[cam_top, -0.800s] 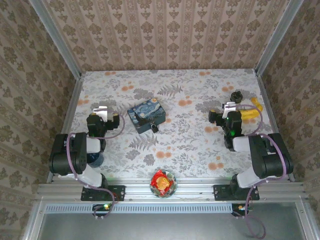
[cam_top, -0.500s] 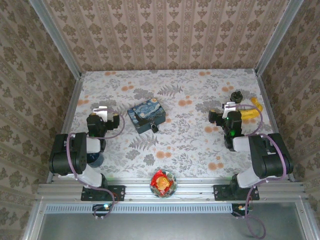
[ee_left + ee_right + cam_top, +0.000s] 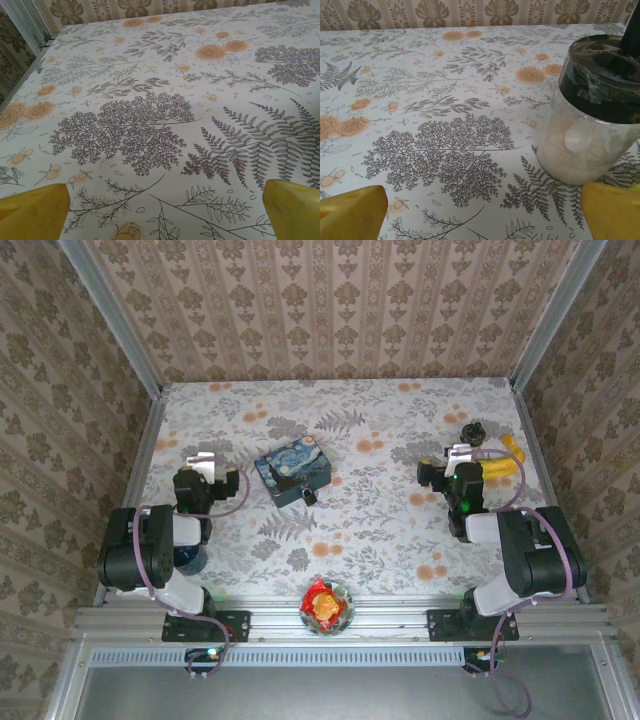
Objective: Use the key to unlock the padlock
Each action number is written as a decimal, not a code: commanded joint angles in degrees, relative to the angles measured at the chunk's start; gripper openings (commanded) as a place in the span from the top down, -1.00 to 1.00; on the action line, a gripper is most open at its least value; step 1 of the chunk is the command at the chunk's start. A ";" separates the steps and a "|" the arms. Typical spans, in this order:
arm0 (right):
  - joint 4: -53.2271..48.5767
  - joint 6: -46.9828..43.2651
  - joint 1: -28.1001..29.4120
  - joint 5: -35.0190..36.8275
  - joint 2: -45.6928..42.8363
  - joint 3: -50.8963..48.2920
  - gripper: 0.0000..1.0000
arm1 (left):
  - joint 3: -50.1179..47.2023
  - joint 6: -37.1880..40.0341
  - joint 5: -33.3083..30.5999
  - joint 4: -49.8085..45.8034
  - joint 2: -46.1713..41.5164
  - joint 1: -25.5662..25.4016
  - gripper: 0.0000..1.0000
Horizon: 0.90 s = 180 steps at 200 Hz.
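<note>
The padlock [image 3: 308, 497] is a tiny black-and-silver lock at the near right corner of the blue starry-night tin [image 3: 293, 472], mid-table. The key is out of view. My left gripper [image 3: 204, 460] rests left of the tin, well apart from it. In the left wrist view it [image 3: 165, 212] is open, with yellow fingertips [image 3: 32, 212] wide apart over bare cloth. My right gripper [image 3: 458, 454] is far right of the padlock. It [image 3: 482, 212] is also open, its fingertips [image 3: 610, 210] holding nothing.
A clear jar with a black lid [image 3: 592, 110] stands just ahead and to the right of the right gripper, and shows from above as the jar [image 3: 472, 431]. A yellow object [image 3: 506, 460] lies by the right edge. A bowl with a red wrapper [image 3: 326, 605] sits at the near edge.
</note>
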 commanded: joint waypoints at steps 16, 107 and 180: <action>0.31 0.40 -0.18 1.79 0.39 0.68 -1.00 | 1.16 0.26 -0.57 0.17 -0.53 -0.36 -1.00; 0.48 0.39 -0.18 1.76 0.30 0.55 -1.00 | 1.42 -0.20 -1.09 -0.17 -0.52 -0.11 -1.00; -2.58 2.01 -0.18 5.59 -1.72 1.29 -1.00 | 1.92 -0.90 -2.08 -3.69 -3.97 -0.01 -1.00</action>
